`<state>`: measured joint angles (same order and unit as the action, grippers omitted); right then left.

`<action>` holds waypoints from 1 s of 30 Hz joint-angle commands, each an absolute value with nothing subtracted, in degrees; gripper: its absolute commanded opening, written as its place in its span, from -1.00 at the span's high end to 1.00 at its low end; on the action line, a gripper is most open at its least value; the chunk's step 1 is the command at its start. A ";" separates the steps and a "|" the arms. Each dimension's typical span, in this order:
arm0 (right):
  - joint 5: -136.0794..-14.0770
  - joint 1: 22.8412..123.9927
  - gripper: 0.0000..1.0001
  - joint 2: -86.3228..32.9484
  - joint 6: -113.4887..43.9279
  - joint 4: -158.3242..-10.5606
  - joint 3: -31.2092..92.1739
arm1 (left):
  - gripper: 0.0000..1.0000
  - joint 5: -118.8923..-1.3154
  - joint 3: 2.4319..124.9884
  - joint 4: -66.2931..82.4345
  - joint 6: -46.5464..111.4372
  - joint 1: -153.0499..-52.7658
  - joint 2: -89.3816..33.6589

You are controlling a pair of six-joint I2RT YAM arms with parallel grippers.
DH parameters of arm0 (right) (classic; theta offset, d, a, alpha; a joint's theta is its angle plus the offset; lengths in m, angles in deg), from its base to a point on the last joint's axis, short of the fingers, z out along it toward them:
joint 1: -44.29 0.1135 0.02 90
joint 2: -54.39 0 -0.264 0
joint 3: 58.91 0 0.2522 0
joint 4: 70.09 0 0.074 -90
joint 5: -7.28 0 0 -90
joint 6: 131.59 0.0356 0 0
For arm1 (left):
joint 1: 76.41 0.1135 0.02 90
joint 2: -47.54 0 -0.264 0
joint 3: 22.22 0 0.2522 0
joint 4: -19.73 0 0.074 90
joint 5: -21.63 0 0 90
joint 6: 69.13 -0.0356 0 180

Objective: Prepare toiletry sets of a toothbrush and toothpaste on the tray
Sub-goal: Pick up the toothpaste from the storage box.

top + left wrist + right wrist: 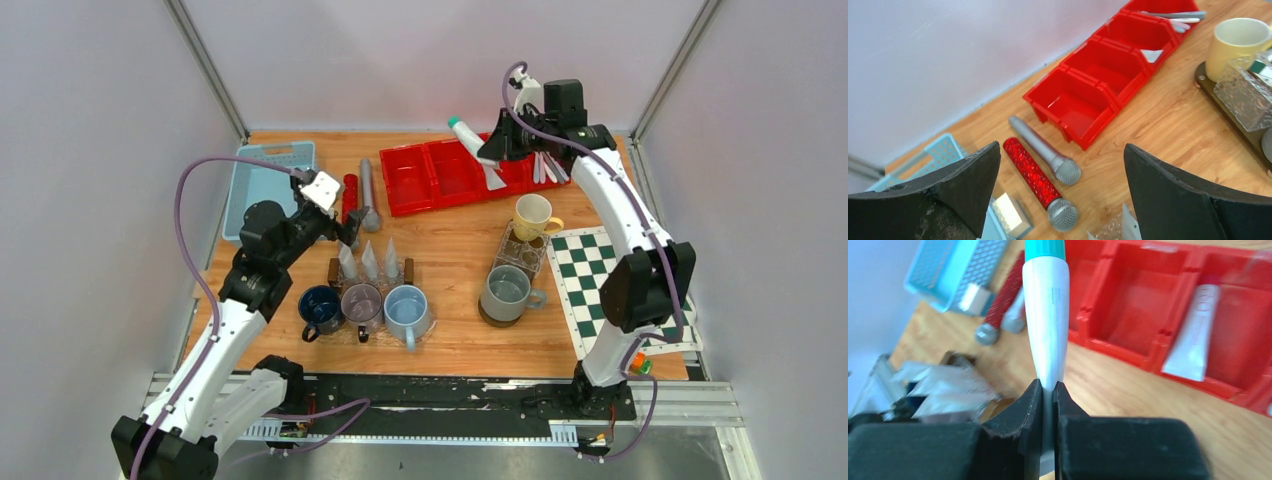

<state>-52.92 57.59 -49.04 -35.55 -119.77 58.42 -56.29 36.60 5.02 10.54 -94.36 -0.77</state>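
Right gripper (pixel 1048 390), clamped on the flat end of a toothpaste tube (pixel 1046 315), holds it raised over the red bins (pixel 408 185) at the far side. The left gripper (pixel 1060 155) hangs spread wide and empty. The blue tray (pixel 255 195), far left, appears to hold no set yet. A second tube (pixel 1193 332) and the toothbrushes (pixel 550 165) lie in the bins.

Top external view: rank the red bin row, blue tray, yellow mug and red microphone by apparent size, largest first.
1. red bin row
2. blue tray
3. yellow mug
4. red microphone, about as long as the mug is wide, but far slimmer.
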 commanded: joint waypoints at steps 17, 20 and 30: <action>-27.79 67.63 1.00 -38.66 -49.46 -129.92 54.54 | -1.00 -26.57 45.96 2.62 -21.47 -96.47 -6.28; -28.67 69.19 1.00 -39.08 -51.67 -132.44 55.77 | -1.00 -27.09 48.13 -2.49 -24.93 -97.92 -8.06; -29.10 72.42 1.00 -39.08 -56.37 -136.74 57.91 | -0.88 -29.71 52.31 -11.29 -30.87 -104.59 -13.54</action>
